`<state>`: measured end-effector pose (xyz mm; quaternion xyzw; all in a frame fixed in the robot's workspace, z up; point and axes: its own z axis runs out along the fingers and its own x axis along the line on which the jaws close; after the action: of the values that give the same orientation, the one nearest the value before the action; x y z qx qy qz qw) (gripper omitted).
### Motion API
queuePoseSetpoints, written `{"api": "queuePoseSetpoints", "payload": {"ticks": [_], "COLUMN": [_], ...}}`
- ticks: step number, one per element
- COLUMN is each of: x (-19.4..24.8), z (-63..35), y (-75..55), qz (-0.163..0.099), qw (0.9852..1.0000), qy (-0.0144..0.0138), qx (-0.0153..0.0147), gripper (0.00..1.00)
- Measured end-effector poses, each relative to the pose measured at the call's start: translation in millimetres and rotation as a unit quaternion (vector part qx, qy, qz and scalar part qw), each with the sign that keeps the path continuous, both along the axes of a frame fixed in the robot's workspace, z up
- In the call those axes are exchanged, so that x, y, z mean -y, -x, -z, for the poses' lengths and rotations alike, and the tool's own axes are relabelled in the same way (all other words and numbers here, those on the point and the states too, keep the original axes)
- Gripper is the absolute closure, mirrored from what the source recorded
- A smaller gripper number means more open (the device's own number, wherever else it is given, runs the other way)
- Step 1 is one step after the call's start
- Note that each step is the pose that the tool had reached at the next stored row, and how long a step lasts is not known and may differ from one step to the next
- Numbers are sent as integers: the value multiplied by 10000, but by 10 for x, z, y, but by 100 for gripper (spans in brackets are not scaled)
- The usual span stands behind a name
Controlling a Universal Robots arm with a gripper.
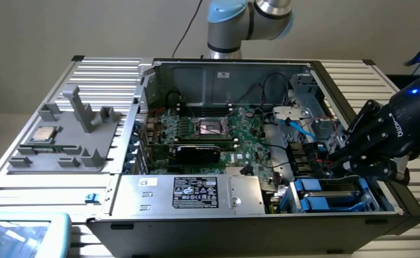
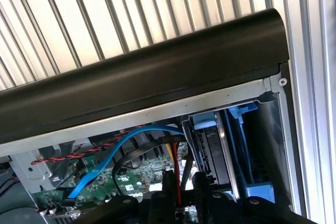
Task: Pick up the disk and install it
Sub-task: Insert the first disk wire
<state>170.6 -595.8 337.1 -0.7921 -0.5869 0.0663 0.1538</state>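
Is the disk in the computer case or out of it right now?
In: the disk, framed by its blue carrier, lies down inside the computer case, in its near corner. Whether it is fully latched, cannot tell.

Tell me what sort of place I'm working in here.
Probably a lab bench for computer assembly: an open computer case with its circuit board bared lies on a slatted metal table, a processor chip sits on a grey holder beside it, and a robot arm stands behind.

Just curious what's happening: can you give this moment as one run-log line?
tool: inside computer case, beside disk | disk: blue-framed, lying in case corner | contact: unclear
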Motion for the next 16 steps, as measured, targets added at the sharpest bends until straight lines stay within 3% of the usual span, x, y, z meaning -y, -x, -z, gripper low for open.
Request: {"api": "queuePoseSetpoints", "payload": {"ticks": [1, 8, 10, 11, 13, 15, 16], "x": [0, 0, 0, 0, 0, 0, 0], "z": [0, 0, 0, 0, -1, -6, -14], "y": [-1, -5, -6, -5, -5, -3, -2], "qz": [0, 0, 0, 0, -1, 0, 0], "qw": [10000, 10000, 10000, 10000, 10000, 10000, 10000], "qy": [0, -6, -6, -6, -7, -5, 0], "qx": [-1, -3, -3, -3, -1, 15, 44], "gripper": [77, 77, 79, 85, 85, 85, 85]}}
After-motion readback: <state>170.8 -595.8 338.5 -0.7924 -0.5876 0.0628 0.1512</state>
